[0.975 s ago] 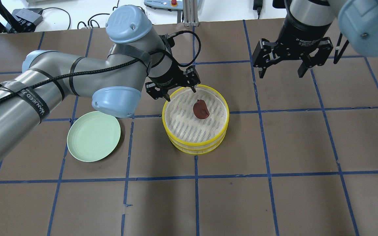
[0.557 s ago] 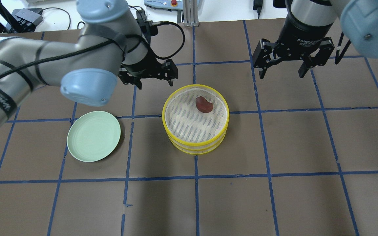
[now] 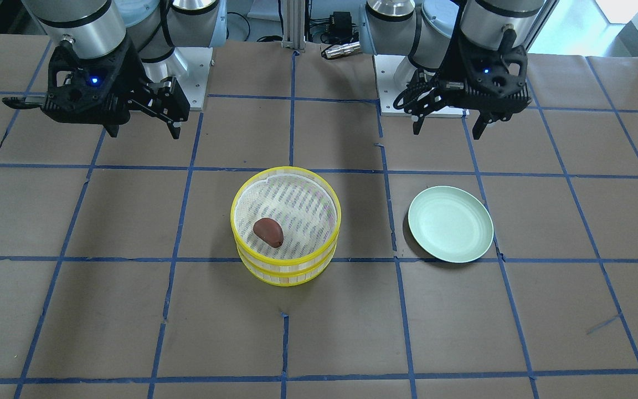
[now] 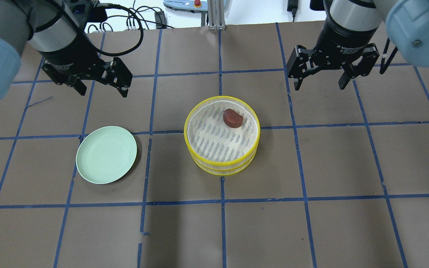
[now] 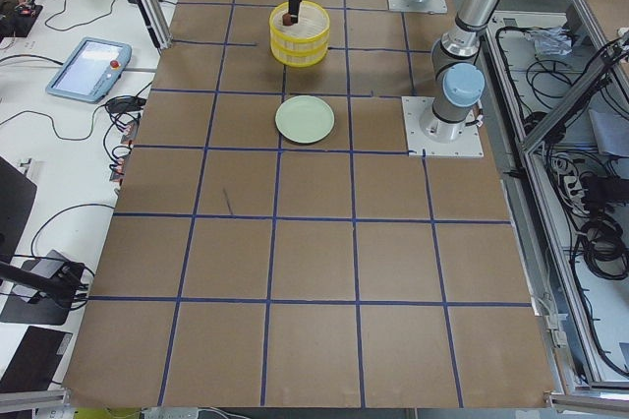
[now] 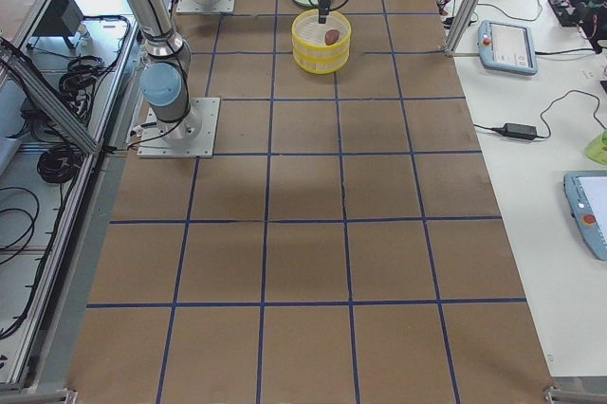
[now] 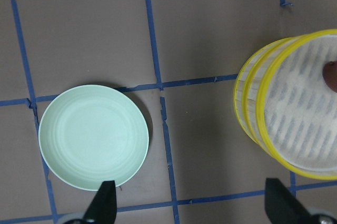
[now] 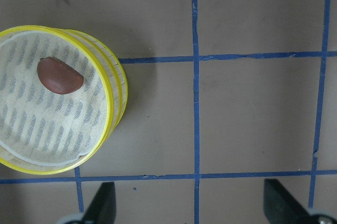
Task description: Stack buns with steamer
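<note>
The steamer [image 4: 220, 166] stands mid-table as two yellow-rimmed trays stacked one on the other. The dark reddish-brown bun [image 4: 233, 117] lies on the top tray's mesh, near its far rim. It also shows in the right wrist view [image 8: 59, 75]. The white bun is hidden. My left gripper [image 4: 102, 90] is open and empty, raised above the table to the far left of the steamer. My right gripper [image 4: 320, 85] is open and empty, raised to the far right of it. In the front view the steamer [image 3: 286, 267] sits between both grippers.
A plain pale-green plate [image 4: 106, 154] lies empty to the left of the steamer, below my left gripper; it also shows in the left wrist view [image 7: 93, 144]. The brown table has blue tape grid lines. Cables and a pendant lie beyond the far edge.
My left gripper has drawn back from the steamer's far-left rim, up and to the left. The brown bun has shifted slightly toward the far rim. The right arm has not moved.
</note>
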Controlling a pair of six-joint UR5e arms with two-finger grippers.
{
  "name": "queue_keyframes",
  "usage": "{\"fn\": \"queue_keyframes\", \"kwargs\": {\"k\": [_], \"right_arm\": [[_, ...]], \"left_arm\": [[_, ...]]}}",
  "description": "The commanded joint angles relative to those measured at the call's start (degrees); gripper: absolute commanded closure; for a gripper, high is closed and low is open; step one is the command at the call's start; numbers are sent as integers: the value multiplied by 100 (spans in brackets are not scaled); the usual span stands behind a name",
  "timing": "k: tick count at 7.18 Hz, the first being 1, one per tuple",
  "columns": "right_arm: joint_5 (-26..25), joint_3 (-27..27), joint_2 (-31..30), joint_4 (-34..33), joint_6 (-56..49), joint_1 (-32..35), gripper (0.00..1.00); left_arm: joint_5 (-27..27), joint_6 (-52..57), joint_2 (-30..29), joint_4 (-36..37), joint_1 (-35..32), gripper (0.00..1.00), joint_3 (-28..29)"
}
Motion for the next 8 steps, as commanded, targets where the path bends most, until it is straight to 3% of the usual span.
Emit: {"fn": "queue_keyframes", "kwargs": {"k": [1,8], "right_arm": [[-5,1,0,6,2,6,0],[4,1,0,14,-7,6,0]], "left_arm": [[117,45,193,27,84,0,55],[116,555,132,327,119,0,-32]]}}
